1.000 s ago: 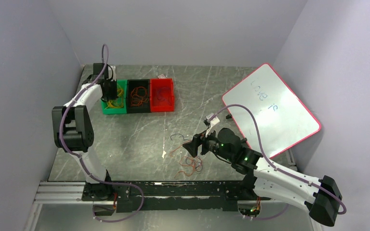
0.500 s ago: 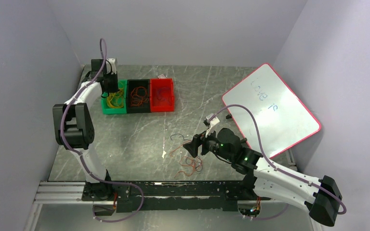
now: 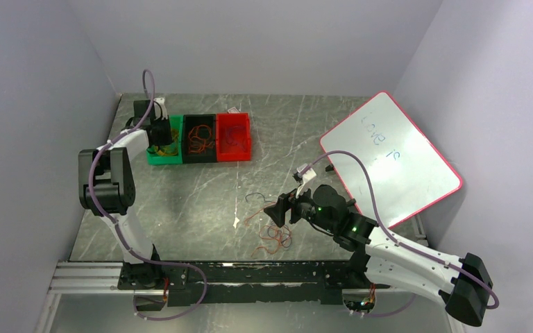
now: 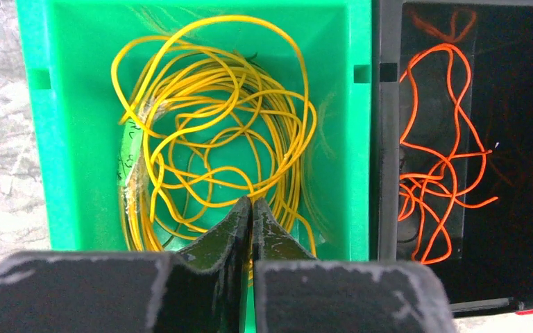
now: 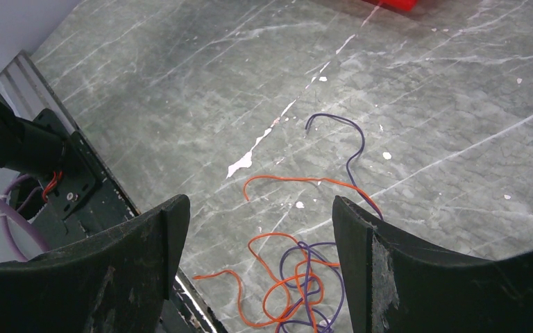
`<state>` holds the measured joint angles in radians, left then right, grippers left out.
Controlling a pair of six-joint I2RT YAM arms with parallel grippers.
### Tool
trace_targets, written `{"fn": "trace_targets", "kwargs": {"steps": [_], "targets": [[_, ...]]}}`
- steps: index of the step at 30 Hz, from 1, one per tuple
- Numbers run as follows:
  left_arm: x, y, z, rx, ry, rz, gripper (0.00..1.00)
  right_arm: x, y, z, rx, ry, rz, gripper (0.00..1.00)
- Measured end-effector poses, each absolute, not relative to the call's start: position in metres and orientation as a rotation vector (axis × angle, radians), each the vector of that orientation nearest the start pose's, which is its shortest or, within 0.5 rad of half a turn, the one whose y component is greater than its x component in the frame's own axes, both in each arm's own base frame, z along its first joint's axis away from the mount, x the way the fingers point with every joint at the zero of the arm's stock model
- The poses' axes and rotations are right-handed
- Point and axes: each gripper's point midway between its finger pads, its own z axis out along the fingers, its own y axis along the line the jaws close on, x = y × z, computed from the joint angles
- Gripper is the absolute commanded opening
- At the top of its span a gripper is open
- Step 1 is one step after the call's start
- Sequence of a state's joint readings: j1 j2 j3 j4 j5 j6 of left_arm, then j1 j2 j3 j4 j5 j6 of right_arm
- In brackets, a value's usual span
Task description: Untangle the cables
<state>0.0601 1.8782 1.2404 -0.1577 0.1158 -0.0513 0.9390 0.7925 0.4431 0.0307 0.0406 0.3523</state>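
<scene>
My left gripper [image 3: 158, 134] hangs over the green bin [image 3: 154, 159]; in the left wrist view it [image 4: 250, 201] is shut, tips together just above a coil of yellow cables [image 4: 208, 125] lying in that bin [image 4: 333, 139]. I cannot tell whether a yellow strand is pinched. Orange cables [image 4: 444, 159] lie in the black bin [image 4: 527, 139] beside it. My right gripper [image 3: 276, 210] is open and empty, a little above a tangle of orange and purple cables [image 5: 298, 277] on the table. That tangle also shows in the top view [image 3: 274, 239]. The jaws stand wide in the right wrist view [image 5: 260, 205].
A red bin [image 3: 233, 137] stands right of the black bin [image 3: 199, 139]. A white board with a red rim [image 3: 388, 159] lies at the right. The table's front rail [image 5: 76, 194] runs close to the tangle. Grey walls enclose the table.
My left gripper rose a little toward the back over the green bin, then came down over it again. The right arm and the tangle have not moved.
</scene>
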Motion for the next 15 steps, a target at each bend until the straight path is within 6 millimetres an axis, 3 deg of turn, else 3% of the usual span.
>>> {"fn": "trace_targets", "kwargs": {"steps": [9, 15], "targets": [[0.478, 0.006, 0.060, -0.107, 2.356, -0.138, 0.31, 0.177, 0.255, 0.159, -0.544, 1.902, 0.829, 0.79], [0.477, 0.009, 0.073, -0.131, 2.335, -0.123, 0.40, 0.177, 0.255, 0.159, -0.544, 1.902, 0.830, 0.79]]}}
